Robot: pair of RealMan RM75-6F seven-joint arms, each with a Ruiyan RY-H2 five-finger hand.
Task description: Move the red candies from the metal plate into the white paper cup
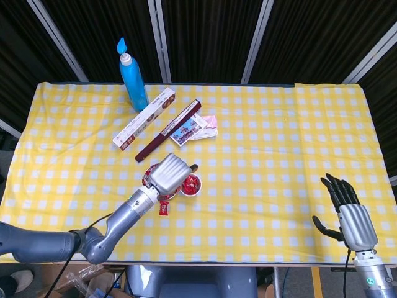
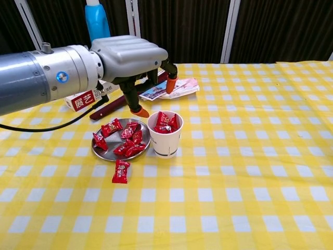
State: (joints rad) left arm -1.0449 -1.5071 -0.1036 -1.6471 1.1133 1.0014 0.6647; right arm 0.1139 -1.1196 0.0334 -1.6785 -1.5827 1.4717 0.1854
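The left hand (image 2: 136,61) hovers empty, fingers parted, above the gap between plate (image 2: 99,152) and paper cup (image 2: 165,134), placed to reach down again. Red candies (image 2: 127,141) lie on the plate, more fill the cup, one stray (image 2: 120,171) on the worktop (image 2: 250,172). The right hand (image 1: 348,213) waits open, well apart.

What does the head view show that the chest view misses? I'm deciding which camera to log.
Only the head view shows the right robot hand, open over the table's near right edge, and the blue bottle's tip. Only the chest view shows the candies piled inside the white paper cup from the side, and the left robot hand's fingers empty above the metal plate. Both show the left robot hand, plate, cup and one loose candy on the cloth.
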